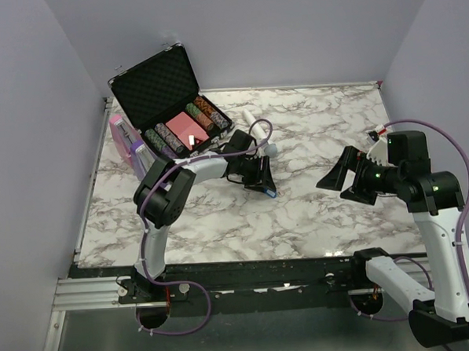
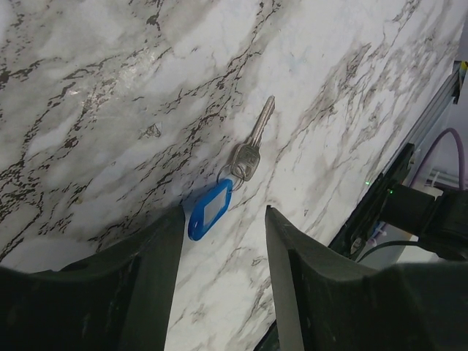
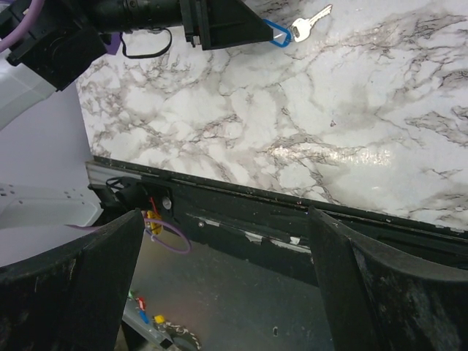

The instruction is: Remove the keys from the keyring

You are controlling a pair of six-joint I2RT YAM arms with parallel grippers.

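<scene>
Slippage risk: left gripper (image 2: 223,219) sits wide astride the keyring (image 2: 210,210). Off-centre closure would shove keyring and key (image 2: 252,150) aside.

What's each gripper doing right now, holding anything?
Left gripper: open, nothing held; blue keyring lies partly between its jaws.
Right gripper: open, nothing held.

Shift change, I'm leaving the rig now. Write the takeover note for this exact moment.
Left hand: open, empty, straddling the blue keyring, which lies flat on the marble table.
Right hand: open, empty, held off to the right, away from the keyring.
Key: one visible, lying flat, still joined to the keyring through a small metal loop.
Done: nothing removed yet.
Left: grip the keyring, take the key with the other hand, work it off.
</scene>
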